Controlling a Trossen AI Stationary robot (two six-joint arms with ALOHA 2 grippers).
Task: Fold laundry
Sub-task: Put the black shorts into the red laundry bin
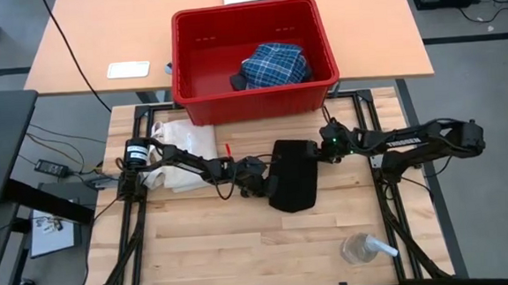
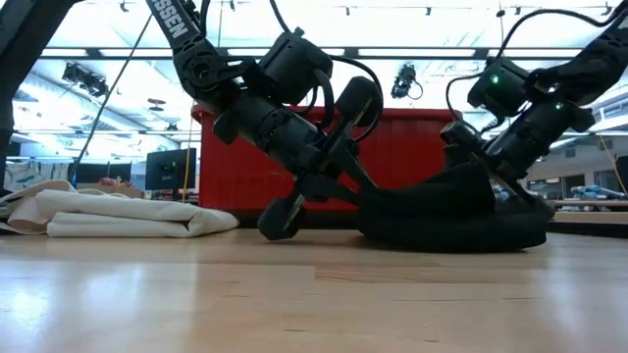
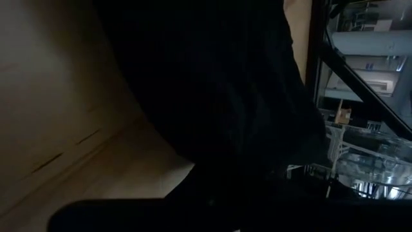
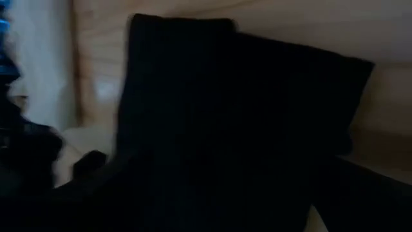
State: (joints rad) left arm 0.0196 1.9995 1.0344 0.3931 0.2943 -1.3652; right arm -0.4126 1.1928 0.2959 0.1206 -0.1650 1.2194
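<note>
The black garment (image 1: 293,177) of the laundry lies in a folded slab on the middle of the wooden table. My left gripper (image 1: 263,179) is shut at its left edge. My right gripper (image 1: 318,152) stands open low over the garment's far right corner, a finger (image 4: 84,166) at either side of the cloth in the right wrist view. A blue-and-white plaid garment (image 1: 273,64) rests in the red bin (image 1: 183,58) behind the table. My left gripper holds the black garment by its left edge (image 3: 212,173), coming in from the table's left and slanting down. Its own dark fingers hide the exact place of contact. That edge (image 2: 371,196) stands a little off the table; the rest of the garment (image 2: 461,227) lies on it. My right gripper: I cannot tell whether its fingers touch the cloth.
A folded cream cloth (image 1: 179,151) lies at the table's far left. A clear plastic cup (image 1: 364,247) lies near the front right corner. The red bin's wall borders the table's far edge. Bare wood shows at the table's front left.
</note>
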